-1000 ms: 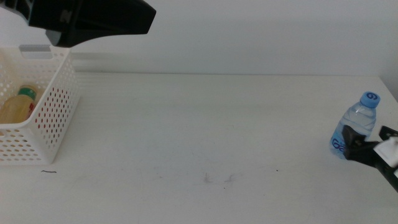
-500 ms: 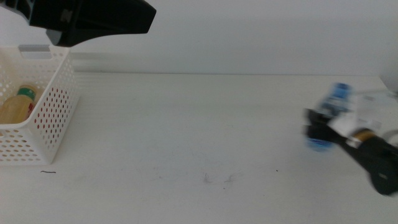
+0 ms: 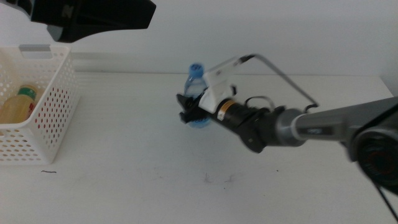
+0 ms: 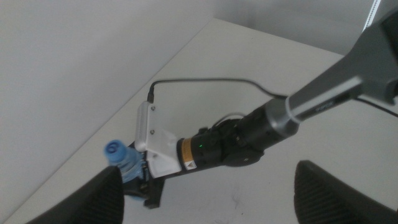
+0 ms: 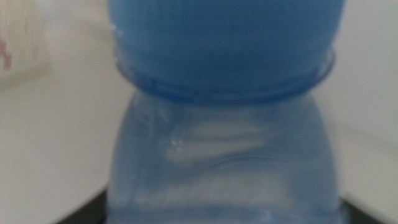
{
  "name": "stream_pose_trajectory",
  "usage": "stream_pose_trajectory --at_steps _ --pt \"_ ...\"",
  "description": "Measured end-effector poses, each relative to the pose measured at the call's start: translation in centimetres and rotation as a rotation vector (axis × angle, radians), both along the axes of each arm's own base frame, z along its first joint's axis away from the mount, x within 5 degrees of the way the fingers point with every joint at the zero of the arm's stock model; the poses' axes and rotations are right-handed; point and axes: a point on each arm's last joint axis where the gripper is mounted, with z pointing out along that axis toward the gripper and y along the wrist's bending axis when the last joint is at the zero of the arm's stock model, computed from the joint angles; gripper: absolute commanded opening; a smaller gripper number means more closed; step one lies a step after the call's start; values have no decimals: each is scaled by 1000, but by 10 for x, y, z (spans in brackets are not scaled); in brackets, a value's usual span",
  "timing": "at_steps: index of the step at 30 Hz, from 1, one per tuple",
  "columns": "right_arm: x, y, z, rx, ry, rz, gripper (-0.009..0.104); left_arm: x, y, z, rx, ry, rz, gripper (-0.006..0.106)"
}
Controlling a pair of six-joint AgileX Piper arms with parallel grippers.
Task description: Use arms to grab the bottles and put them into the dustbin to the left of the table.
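Water bottle (image 3: 195, 93) carried leftward to mid-table — right gripper (image 3: 189, 112) clamped on it.

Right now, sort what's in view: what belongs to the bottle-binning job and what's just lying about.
Job:
- water bottle, held in right claw
- yellow bottle, already in dustbin
- dustbin
- left claw, open above the table

Lying about:
- nothing else; only scuff marks on table

Water bottle (image 3: 196, 93) upright mid-table (image 3: 155, 149); dustbin (image 3: 46, 112) at left edge, holding another bottle (image 3: 17, 106).
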Motion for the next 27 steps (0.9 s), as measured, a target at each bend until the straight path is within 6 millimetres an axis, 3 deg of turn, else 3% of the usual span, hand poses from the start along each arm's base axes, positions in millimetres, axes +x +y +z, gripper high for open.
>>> stream_pose_trajectory --at_steps 4,6,9,10,14,19,22,27 --pt "1 13 -8 0 8 15 14 0 0 0 0 0 0 94" --pt "1 15 -9 2 13 15 37 0 0 0 0 0 0 94" --pt "0 16 -9 -7 57 -4 84 0 0 0 0 0 0 94" --pt "-1 16 -9 -29 85 -8 94 0 0 0 0 0 0 94" --pt "-11 11 2 -149 275 -43 89 0 0 0 -1 -1 1 94" --pt "-37 -11 65 -244 475 -118 85 0 0 0 -1 -1 1 94" --pt "-61 -29 119 -246 503 -143 83 0 0 0 -1 -1 1 94" --pt "-113 -66 227 -153 404 -151 83 0 0 0 -1 -1 1 94"
